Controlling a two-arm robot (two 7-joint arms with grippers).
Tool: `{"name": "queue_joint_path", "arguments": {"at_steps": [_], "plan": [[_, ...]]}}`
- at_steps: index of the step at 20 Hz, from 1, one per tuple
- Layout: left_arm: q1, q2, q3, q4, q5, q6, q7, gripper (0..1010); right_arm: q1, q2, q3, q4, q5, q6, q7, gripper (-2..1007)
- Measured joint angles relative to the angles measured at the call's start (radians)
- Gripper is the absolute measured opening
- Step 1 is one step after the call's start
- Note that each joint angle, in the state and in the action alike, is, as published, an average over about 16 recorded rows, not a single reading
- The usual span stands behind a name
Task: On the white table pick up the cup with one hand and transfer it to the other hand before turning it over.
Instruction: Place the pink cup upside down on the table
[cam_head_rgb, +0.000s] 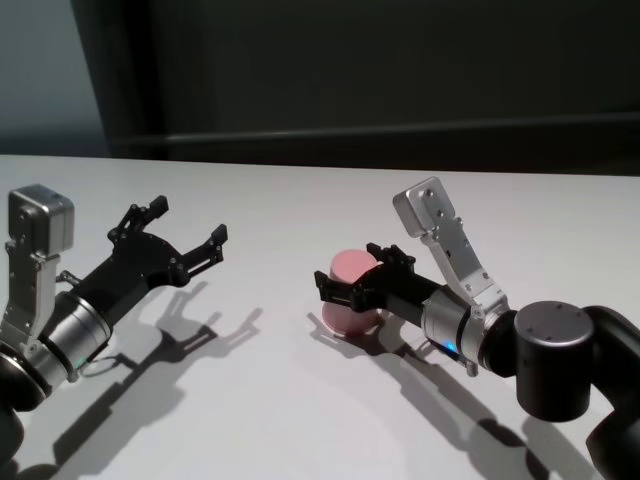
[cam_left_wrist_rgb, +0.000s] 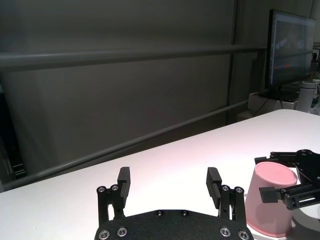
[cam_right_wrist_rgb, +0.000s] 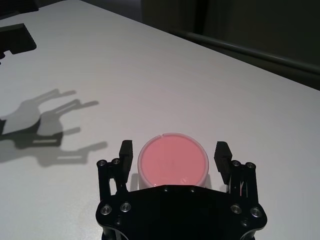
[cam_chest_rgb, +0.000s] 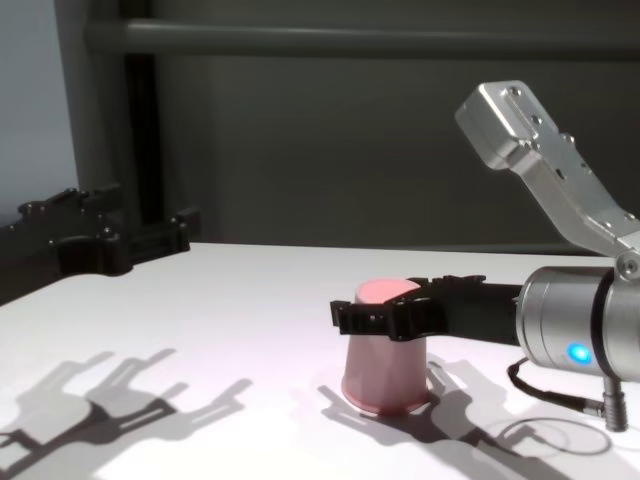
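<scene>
With the cup (cam_head_rgb: 351, 290) standing upside down, closed base up, right of centre in the head view on the white table (cam_head_rgb: 300, 400), the turn-over looks done. The right gripper (cam_right_wrist_rgb: 173, 154) brackets it near the top, jaws apart, small gaps either side. The left gripper (cam_head_rgb: 186, 226) hovers at centre left, jaws wide, empty. Plain pink, smooth, tapered, wider rim down.

The table (cam_head_rgb: 300, 200) is matt white and smooth. The cup (cam_chest_rgb: 385, 360) looks like smooth pink plastic with a dull sheen. Both grippers' fingers (cam_right_wrist_rgb: 125, 152) are matt black; the wrist housings (cam_chest_rgb: 560, 180) are brushed silver metal.
</scene>
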Motion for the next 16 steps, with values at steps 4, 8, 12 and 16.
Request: {"name": "queue_joint_path", "arguments": {"at_steps": [4,8,12,16], "plan": [[0.0,0.0,0.0,0.0,0.0,0.0,0.0,1001,0.001,0.0,0.0,0.0,0.0,0.0,0.0,1001],[0.0,0.0,0.0,0.0,0.0,0.0,0.0,1001,0.004,-0.003,0.0,-0.002,-0.003,-0.002,0.002,1002],[0.0,0.0,0.0,0.0,0.0,0.0,0.0,1001,0.009,-0.01,0.005,-0.007,-0.007,-0.005,0.008,1002],[0.0,0.0,0.0,0.0,0.0,0.0,0.0,1001,0.014,-0.017,0.015,-0.016,-0.011,-0.008,0.013,1002]]}}
